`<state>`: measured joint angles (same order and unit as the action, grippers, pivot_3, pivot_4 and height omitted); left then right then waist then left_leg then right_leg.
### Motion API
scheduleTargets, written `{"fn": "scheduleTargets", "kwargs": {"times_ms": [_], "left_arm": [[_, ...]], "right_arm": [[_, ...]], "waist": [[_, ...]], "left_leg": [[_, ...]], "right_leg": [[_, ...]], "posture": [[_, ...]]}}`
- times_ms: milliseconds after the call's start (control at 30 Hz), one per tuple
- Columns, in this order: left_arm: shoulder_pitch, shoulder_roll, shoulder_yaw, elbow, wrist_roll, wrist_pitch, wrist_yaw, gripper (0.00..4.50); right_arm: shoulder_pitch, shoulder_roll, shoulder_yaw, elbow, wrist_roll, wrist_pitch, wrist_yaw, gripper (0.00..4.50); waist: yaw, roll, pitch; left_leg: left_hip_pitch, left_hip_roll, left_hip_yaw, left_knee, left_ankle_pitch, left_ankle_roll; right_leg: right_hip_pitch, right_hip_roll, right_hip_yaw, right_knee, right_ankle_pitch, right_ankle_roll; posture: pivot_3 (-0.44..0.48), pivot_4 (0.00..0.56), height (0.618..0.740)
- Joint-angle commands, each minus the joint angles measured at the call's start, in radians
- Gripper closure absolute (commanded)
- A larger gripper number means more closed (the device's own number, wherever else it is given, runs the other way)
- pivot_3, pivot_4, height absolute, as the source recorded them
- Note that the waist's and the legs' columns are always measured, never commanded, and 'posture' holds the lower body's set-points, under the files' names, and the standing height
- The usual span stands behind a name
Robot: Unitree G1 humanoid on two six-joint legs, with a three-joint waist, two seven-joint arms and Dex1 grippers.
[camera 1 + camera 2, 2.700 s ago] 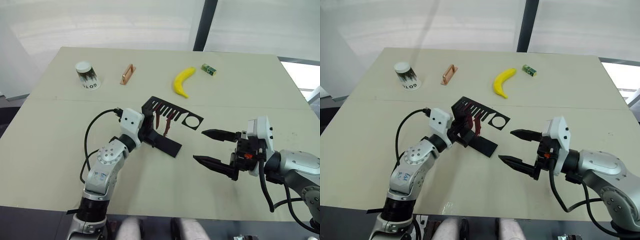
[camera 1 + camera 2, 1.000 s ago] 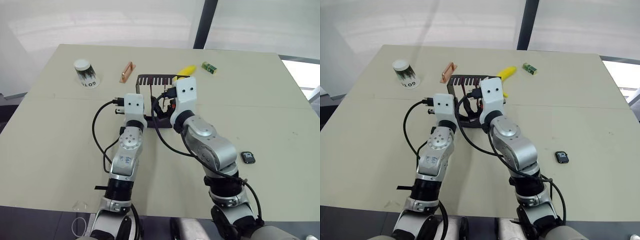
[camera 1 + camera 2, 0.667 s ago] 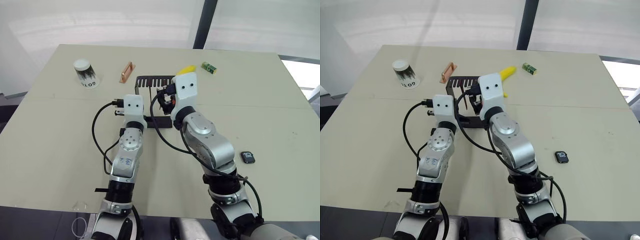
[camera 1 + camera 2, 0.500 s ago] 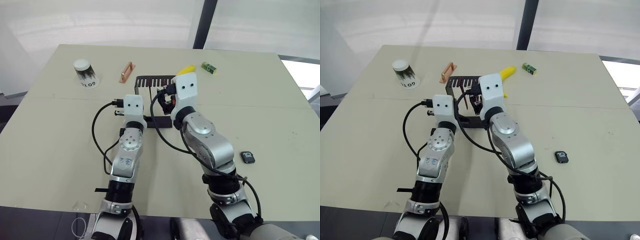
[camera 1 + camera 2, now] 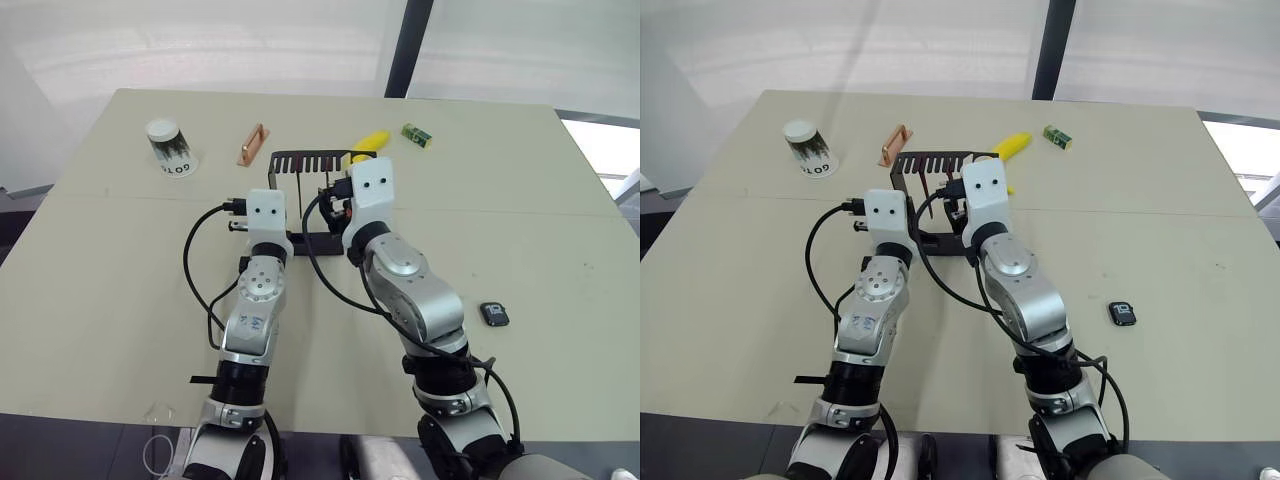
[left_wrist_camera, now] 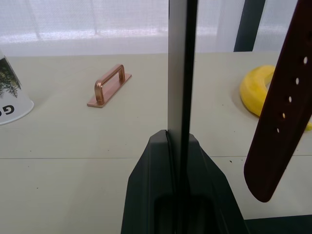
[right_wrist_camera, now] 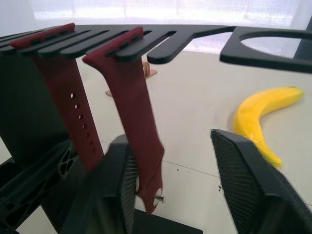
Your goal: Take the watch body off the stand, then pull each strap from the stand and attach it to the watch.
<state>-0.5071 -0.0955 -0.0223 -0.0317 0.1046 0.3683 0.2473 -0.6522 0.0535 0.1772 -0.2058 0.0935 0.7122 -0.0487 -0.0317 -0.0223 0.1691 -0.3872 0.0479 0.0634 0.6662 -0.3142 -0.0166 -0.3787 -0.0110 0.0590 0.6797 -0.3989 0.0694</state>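
A pale beige table [image 5: 100, 300] with a seam running across it stands before frosted windows split by a dark upright frame. Near its far edge lie an upturned paper cup [image 5: 172, 148] towards the far left corner, a copper handle-like bar [image 5: 254, 145], a glossy yellow banana [image 5: 1011, 146] and a small green block [image 5: 417, 135].

The stand [image 5: 305, 160] — thin black sheet metal, matte — sits around the middle of the table, its comb-slotted top arm running level and ending in a round hole seen close up in the right wrist view. Two maroon straps [image 7: 141, 122] hang from the slots, soft and smooth; one [image 7: 73, 107] is punched with a row of small holes, the other ends in a notched tip just above the stand's base.

The left gripper [image 6: 180, 146] is clamped on the stand's upright, the thin plate pinched edge-on between its black fingers. The right gripper [image 7: 195, 165] is half open beside the hanging straps, its ribbed pads [image 7: 243, 180] apart and gripping nothing — the notched strap hangs just in front of its left-hand finger.

The watch body [image 5: 1123, 314], a small black rounded square with white digits on its screen, lies flat on the table towards the right edge, well apart from the stand and both arms.
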Motion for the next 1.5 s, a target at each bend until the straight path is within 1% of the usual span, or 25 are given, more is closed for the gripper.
{"fn": "scheduleTargets", "kwargs": {"times_ms": [33,67,367,467,700,833,933,1067,1167,1300,1500], "left_arm": [[-0.008,-0.019,-0.006,0.011,0.002,0.001,0.005,4.50],[-0.010,-0.020,-0.004,0.014,0.002,0.000,0.007,4.50],[-0.017,-0.019,-0.004,0.022,0.002,-0.006,0.008,4.50],[-0.018,-0.021,-0.003,0.026,0.001,-0.005,0.011,4.50],[-0.007,-0.019,-0.016,0.021,0.003,-0.002,0.000,4.50],[0.000,-0.013,-0.020,0.010,0.007,0.004,-0.009,4.50],[0.045,-0.001,-0.041,-0.055,0.008,0.043,-0.044,4.50],[0.112,0.014,-0.058,-0.163,0.012,0.110,-0.079,4.50],[0.129,0.007,-0.061,-0.177,0.017,0.131,-0.079,4.50],[0.116,-0.001,-0.047,-0.162,0.018,0.136,-0.066,4.50],[0.105,0.003,-0.035,-0.151,0.011,0.136,-0.072,4.50]], "right_arm": [[-0.005,0.024,0.009,-0.027,-0.011,-0.032,0.007,3.99],[-0.002,0.026,0.011,-0.029,-0.012,-0.030,0.007,4.48],[-0.012,-0.013,0.049,-0.060,-0.040,-0.067,0.059,4.48],[-0.013,-0.042,0.071,-0.095,-0.052,-0.076,0.090,4.48],[0.013,-0.059,0.070,-0.166,-0.044,-0.050,0.124,4.48],[0.052,-0.097,0.068,-0.247,-0.020,-0.035,0.177,4.48],[0.097,-0.139,0.025,-0.331,0.026,0.000,0.223,4.48],[0.151,-0.197,-0.061,-0.425,0.160,0.031,0.331,4.48],[0.173,-0.239,-0.105,-0.448,0.222,0.050,0.372,4.48],[0.171,-0.275,-0.154,-0.450,0.293,0.073,0.405,4.48],[0.179,-0.340,-0.174,-0.458,0.366,0.079,0.448,4.48]], "waist": [[0.000,0.000,0.000],[0.000,0.000,0.000],[0.000,0.000,0.000],[0.000,0.000,0.000],[0.000,0.000,0.000],[0.001,0.000,0.000],[0.001,0.000,0.000],[0.002,0.000,0.000],[0.000,0.000,0.000],[0.001,0.000,0.000],[0.002,0.000,0.000]], "left_leg": [[0.000,0.000,0.000,0.000,0.000,0.000],[0.000,0.000,0.000,0.000,0.000,0.000],[0.000,0.000,0.000,0.000,0.000,0.000],[0.000,0.000,0.000,0.000,0.000,0.000],[0.000,0.000,0.000,0.000,0.000,0.000],[0.000,0.000,0.000,0.000,0.000,0.000],[0.000,0.000,0.000,0.000,0.000,0.000],[0.000,0.000,0.000,-0.001,0.000,0.000],[0.000,0.000,0.000,-0.001,0.000,0.000],[0.001,0.000,0.000,-0.001,0.000,0.000],[0.001,0.000,0.000,-0.001,0.000,0.000]], "right_leg": [[0.000,0.000,0.000,0.000,0.000,0.000],[0.000,0.000,0.000,0.000,0.000,0.000],[0.000,0.000,0.000,0.000,0.000,0.000],[0.000,0.000,0.000,0.000,0.000,0.000],[0.000,0.000,0.000,0.000,0.000,0.000],[0.000,0.000,0.000,-0.001,0.000,0.000],[0.000,0.000,0.000,-0.001,0.000,0.000],[0.000,0.000,0.000,-0.002,0.000,0.000],[0.001,0.000,0.000,-0.002,0.000,0.000],[0.002,0.001,0.001,-0.003,0.000,0.000],[0.002,0.001,0.001,-0.003,0.000,0.000]], "posture": [[0.000,0.150,0.740],[0.000,0.150,0.740],[0.000,0.150,0.740],[0.000,0.150,0.740],[0.000,0.150,0.740],[0.000,0.150,0.740],[0.000,0.150,0.740],[0.000,0.150,0.740],[0.000,0.150,0.740],[0.000,0.150,0.740],[0.000,0.150,0.740]]}}
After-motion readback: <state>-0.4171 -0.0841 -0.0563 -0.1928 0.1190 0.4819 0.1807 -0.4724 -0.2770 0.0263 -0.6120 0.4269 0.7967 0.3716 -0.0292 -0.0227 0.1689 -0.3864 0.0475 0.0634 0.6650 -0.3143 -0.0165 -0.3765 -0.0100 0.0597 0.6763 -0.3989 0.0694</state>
